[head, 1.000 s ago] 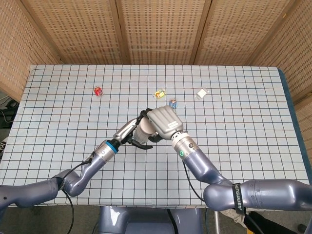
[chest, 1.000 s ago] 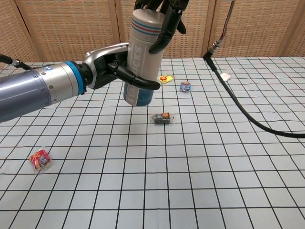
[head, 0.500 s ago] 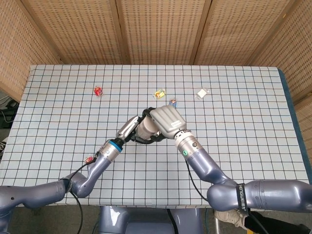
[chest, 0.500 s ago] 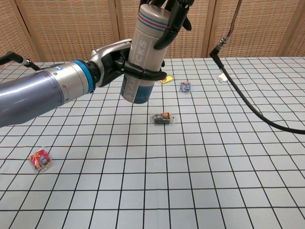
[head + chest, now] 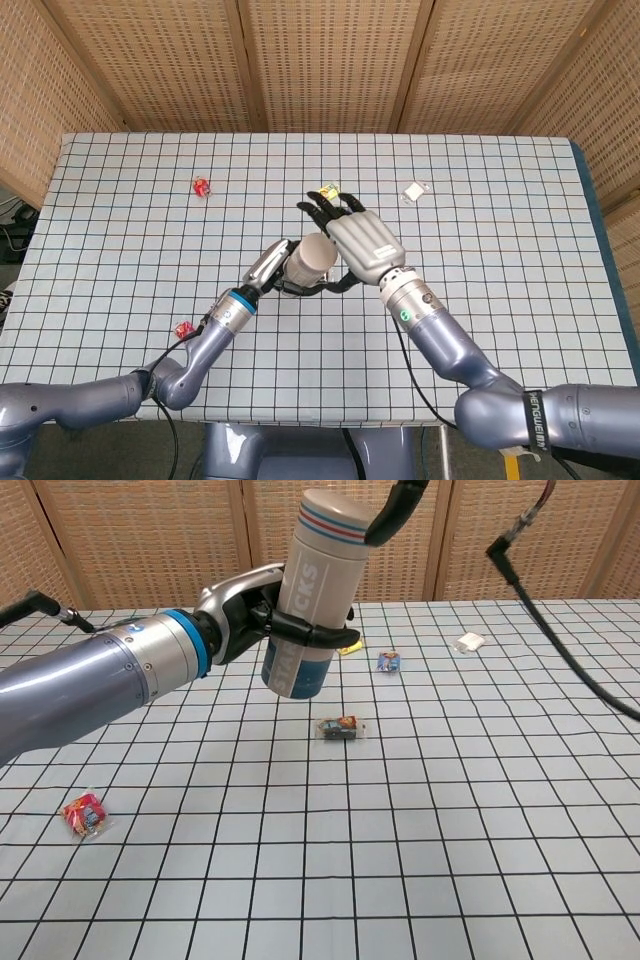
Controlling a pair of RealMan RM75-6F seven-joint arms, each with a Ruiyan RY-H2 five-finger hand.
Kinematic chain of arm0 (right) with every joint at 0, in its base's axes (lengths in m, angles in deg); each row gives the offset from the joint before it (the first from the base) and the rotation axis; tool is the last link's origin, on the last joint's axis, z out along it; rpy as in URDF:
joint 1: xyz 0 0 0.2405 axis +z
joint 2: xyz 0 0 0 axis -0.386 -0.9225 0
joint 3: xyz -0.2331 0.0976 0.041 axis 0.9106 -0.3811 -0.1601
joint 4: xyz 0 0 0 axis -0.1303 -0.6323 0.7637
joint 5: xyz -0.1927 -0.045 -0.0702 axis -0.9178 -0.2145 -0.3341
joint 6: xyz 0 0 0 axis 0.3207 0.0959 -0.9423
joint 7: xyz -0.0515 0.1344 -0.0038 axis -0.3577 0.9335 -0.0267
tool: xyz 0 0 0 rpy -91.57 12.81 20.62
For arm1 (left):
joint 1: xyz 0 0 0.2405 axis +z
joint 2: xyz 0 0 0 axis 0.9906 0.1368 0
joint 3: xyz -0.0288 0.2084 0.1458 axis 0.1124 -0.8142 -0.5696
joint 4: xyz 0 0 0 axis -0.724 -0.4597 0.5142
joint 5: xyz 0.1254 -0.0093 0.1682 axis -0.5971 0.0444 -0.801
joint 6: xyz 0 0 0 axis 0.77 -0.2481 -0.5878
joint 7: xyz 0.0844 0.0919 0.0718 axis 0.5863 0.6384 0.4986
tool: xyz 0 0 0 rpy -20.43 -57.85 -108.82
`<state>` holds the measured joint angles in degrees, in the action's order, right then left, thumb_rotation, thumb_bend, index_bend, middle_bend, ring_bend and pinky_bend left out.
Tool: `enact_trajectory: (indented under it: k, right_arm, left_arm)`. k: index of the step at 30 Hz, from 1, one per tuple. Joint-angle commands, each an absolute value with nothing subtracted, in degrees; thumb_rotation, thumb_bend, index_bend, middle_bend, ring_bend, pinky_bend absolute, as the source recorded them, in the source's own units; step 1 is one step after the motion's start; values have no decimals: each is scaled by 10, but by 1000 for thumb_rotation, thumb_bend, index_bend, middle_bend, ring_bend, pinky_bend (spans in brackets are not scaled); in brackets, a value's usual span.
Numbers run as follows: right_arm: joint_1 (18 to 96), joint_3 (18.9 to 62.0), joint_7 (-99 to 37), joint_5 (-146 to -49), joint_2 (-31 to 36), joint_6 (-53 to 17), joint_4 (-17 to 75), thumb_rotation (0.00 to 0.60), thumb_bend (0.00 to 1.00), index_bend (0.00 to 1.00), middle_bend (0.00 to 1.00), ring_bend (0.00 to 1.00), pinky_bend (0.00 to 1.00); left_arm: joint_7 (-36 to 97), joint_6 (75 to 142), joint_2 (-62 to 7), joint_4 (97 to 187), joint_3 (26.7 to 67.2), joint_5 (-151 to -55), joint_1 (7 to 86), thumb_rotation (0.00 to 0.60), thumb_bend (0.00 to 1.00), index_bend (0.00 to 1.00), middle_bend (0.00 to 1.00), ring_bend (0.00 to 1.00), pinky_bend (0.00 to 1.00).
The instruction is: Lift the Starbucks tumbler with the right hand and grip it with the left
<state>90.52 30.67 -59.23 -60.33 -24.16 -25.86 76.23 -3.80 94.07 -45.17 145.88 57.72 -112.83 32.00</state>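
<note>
The Starbucks tumbler (image 5: 315,590), beige with red and blue stripes near its lid and a blue base, hangs tilted above the table. My left hand (image 5: 255,610) grips it around the middle, fingers wrapped across the lettering. From above, the tumbler's lid (image 5: 312,254) shows just right of the left hand (image 5: 275,268). My right hand (image 5: 360,236) hovers beside the lid with its fingers spread and holds nothing. In the chest view only a dark finger (image 5: 392,512) of the right hand shows, off the tumbler's top.
The checkered tablecloth (image 5: 500,260) carries small snack packets: a dark one (image 5: 339,727) below the tumbler, a blue one (image 5: 388,661), a yellow one (image 5: 348,647), a white one (image 5: 414,190), and red ones (image 5: 201,186) (image 5: 84,813). The right arm's cable (image 5: 560,555) crosses the upper right.
The right hand has let go of the tumbler's top, opened its fingers and drawn away to the right. The left hand now holds the tumbler alone, tilted a little more.
</note>
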Motion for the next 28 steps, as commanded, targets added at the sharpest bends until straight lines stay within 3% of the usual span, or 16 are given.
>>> enact_trajectory:
  k: [1, 6, 8, 14, 16, 20, 28]
  right_arm:
    - [871, 312, -599, -647, -297, -224, 789, 600, 51, 0, 0, 0, 0]
    - [774, 354, -567, -812, -317, -141, 748, 600, 51, 0, 0, 0, 0]
    - [695, 405, -498, -902, -288, -101, 659, 600, 49, 0, 0, 0, 0]
    - [598, 484, -416, -1050, -171, -45, 428, 600, 0, 47, 0, 0, 0]
    - [577, 501, -409, -1063, -139, -41, 383, 600, 0, 80, 0, 0, 0]
    - [538, 523, -410, -1071, -91, -45, 332, 600, 0, 55, 0, 0, 0]
    - [505, 523, -437, -1096, -75, -29, 339, 600, 0, 36, 0, 0, 0]
  left_arm:
    - [-41, 946, -451, 1464, 578, -1129, 324, 600, 247, 837, 685, 499, 433]
    - [-48, 957, -437, 1486, 577, -1135, 336, 600, 248, 837, 685, 499, 433]
    - [-56, 965, -419, 1512, 578, -1138, 347, 600, 248, 837, 685, 499, 433]
    - [-54, 974, -391, 1548, 572, -1144, 364, 600, 252, 840, 689, 503, 433]
    - [-54, 978, -386, 1555, 570, -1146, 369, 600, 251, 842, 692, 506, 433]
    - [-53, 984, -377, 1565, 568, -1146, 377, 600, 252, 843, 692, 505, 433]
    - [-51, 987, -370, 1588, 563, -1144, 385, 600, 253, 846, 694, 507, 432]
